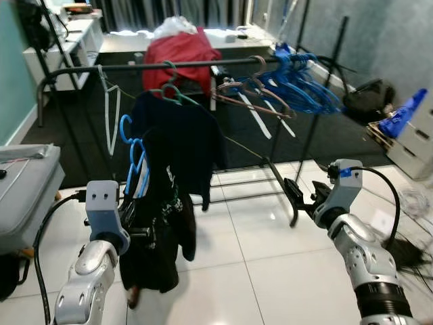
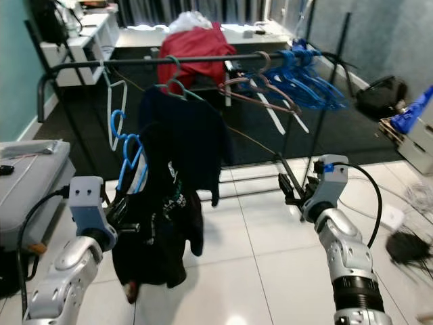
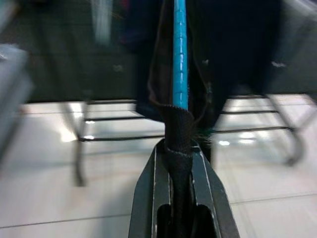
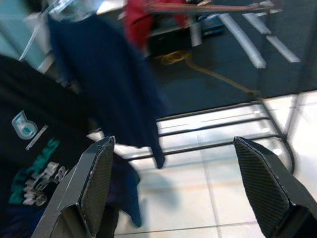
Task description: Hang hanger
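A blue hanger (image 1: 135, 159) carries a black printed garment (image 1: 162, 223) and hangs low, in front of the black clothes rail (image 1: 203, 65) and below it. My left gripper (image 3: 178, 148) is shut on the hanger's blue bar and the black fabric wrapped around it. The hanger's hook (image 1: 124, 128) points up, well under the rail. My right gripper (image 1: 298, 193) is open and empty at the right, near the rack's lower leg, with bare floor between its fingers (image 4: 96, 173).
On the rail hang a white hanger (image 1: 108, 115), a navy shirt (image 1: 186, 135) on a green hanger, a brown hanger (image 1: 257, 91) and several blue hangers (image 1: 308, 84). A red garment (image 1: 179, 51) lies behind. A grey bench (image 1: 24, 189) stands left; cables (image 1: 406, 254) lie at right.
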You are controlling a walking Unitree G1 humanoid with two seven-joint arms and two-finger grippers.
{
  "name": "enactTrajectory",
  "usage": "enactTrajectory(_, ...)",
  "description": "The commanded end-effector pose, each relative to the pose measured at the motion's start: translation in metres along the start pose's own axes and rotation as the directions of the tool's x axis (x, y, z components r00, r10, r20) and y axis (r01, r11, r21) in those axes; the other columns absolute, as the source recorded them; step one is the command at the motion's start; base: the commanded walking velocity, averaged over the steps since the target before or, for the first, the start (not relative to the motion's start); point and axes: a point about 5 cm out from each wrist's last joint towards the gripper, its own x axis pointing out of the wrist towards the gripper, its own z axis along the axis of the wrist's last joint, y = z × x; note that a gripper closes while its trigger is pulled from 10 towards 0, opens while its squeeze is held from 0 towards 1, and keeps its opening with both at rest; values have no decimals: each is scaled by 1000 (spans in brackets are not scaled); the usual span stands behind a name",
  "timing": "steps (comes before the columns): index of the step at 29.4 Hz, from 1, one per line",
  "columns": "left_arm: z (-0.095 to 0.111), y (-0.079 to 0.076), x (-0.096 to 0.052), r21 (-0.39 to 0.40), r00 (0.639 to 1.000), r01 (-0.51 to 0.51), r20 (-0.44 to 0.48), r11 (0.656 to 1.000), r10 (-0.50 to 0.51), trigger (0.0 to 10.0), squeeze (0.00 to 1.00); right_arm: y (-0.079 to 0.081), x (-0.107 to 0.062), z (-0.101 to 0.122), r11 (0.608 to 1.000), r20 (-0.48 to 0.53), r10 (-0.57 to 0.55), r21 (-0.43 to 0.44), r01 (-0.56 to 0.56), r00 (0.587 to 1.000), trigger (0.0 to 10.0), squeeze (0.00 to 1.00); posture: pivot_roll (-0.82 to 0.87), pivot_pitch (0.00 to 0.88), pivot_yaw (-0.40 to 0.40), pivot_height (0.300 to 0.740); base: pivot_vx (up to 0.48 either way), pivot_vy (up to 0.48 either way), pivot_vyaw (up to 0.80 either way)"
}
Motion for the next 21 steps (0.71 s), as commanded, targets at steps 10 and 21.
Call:
enactTrajectory(10, 16, -44, 7, 64, 988, 132, 69, 989, -137, 10000, 0, -5, 0, 0, 997, 8, -31, 70, 30, 999, 10000, 0, -104, 0, -33, 740, 480, 0, 160)
enactTrajectory(21, 21, -59, 6, 76, 979, 180, 81, 981, -186, 10000, 0, -6, 0, 3, 997, 38, -37, 74, 34, 999, 10000, 0, -103, 0, -29, 740, 480, 0, -582)
